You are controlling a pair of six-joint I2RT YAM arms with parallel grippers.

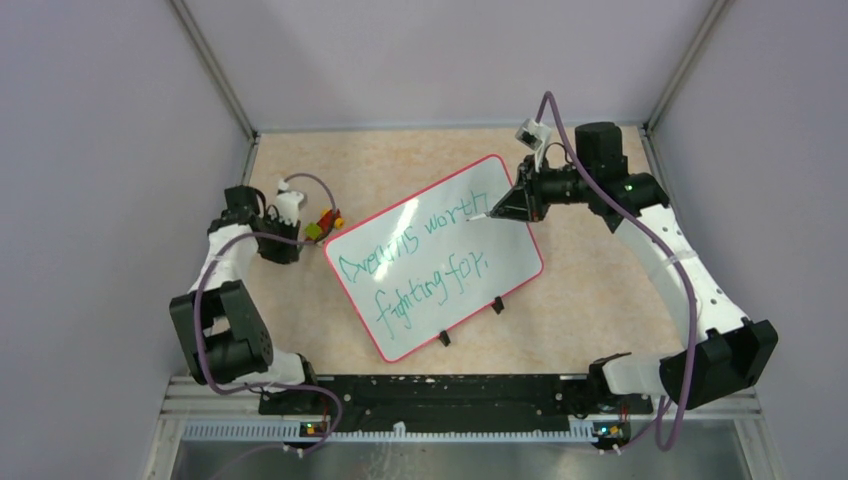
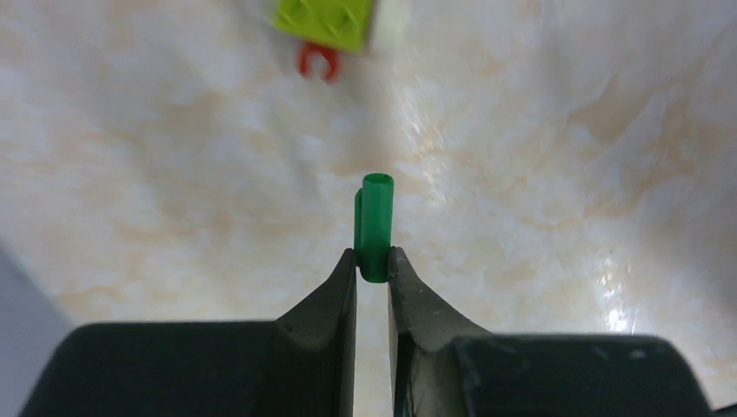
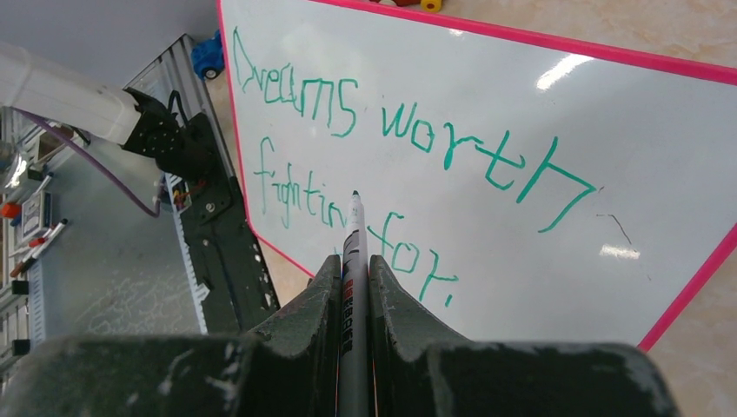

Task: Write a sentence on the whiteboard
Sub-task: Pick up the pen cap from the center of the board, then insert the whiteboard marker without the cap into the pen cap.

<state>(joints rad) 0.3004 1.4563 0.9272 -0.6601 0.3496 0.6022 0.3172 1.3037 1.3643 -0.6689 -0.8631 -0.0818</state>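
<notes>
whiteboard [image 1: 512,258] is lying flat mid-worktop [image 1: 590,300], skewed: its right end is sitting farther from the arm bases than its left. Thin red-pink rim, rounded corners, two black feet [image 1: 497,305] poking out at the near long edge

sentence [image 3: 415,137] is showing in green, two lines filling most of the board: "Dreams worth" on top, "fighting for." below, dot at the end. Lettering is running uneven, the "h" of "worth" stretching wide and angular. A small dark stray stroke [image 3: 619,228] is sitting right of that "h"

right fingers [image 3: 323,291] are clamping narrow on a marker [image 3: 354,230], white barrel, dark tip exposed and pointing at the board. In the wrist view the tip is lining up with the gap between "fighting" and "for". Cannot tell whether it is touching the surface. From above, these fingers are hanging over the board's far-right part by the end of "worth", hiding a bit of it

left fingers [image 2: 335,295] are pinching a green cap [image 2: 375,226] by its near end, hollow end pointing away, over bare worktop left of the board. A lime-green brick [image 2: 326,19] and a small red clip-shaped piece [image 2: 317,61] are lying close together between these fingers and the board's far-left corner, just off the rim
</notes>
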